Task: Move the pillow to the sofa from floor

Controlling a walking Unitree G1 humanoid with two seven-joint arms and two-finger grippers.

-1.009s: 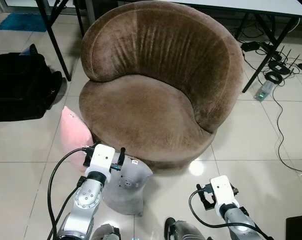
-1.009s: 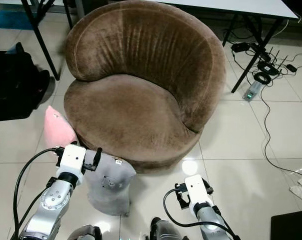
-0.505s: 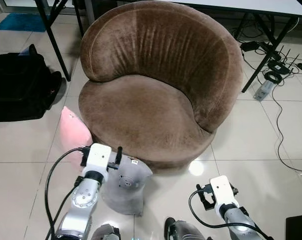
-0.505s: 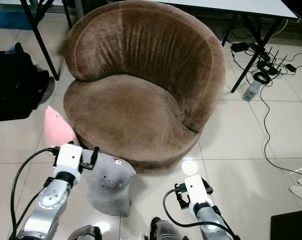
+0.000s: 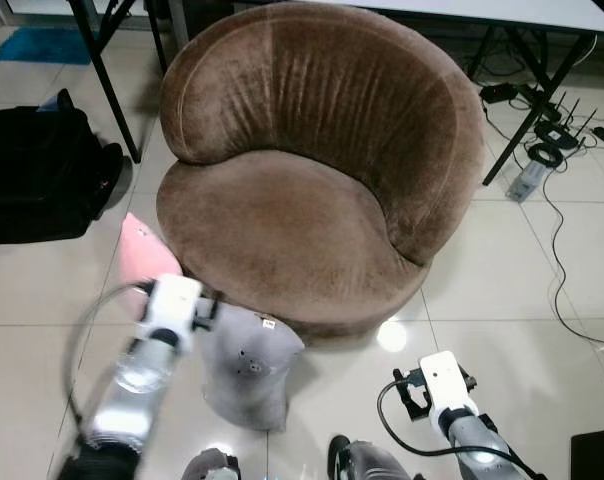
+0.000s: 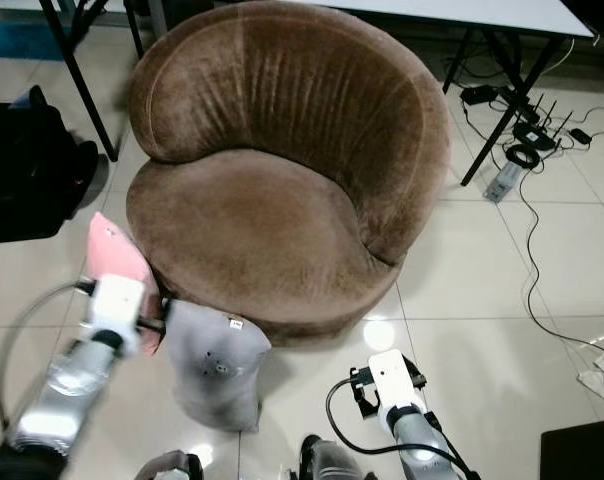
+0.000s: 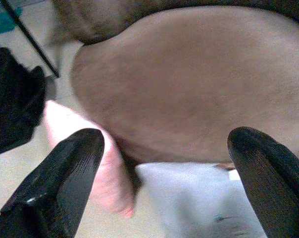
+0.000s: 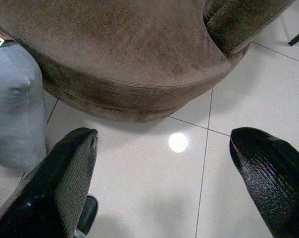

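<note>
Sofa point(image 5: 312, 170), a round brown velvet tub seat, stands on pale floor tiles point(image 5: 502, 290) and serves as the reference. Black bag point(image 5: 42, 170) sits on the floor to the sofa's left, well apart; cables and a power strip point(image 5: 537, 150) lie to its right, under a white table point(image 5: 502, 12). Grey pillow point(image 5: 247, 365) stands upright on the floor, touching the sofa's front base. Pink pillow point(image 5: 142, 262) leans against the base just left of the grey one. Left gripper point(image 7: 159, 188), motion-blurred in the head views, hangs over both pillows with fingers spread wide, holding nothing. Right gripper point(image 8: 164, 183) hovers over bare tile in front of the sofa, right of the grey pillow, fingers wide apart and empty.
</note>
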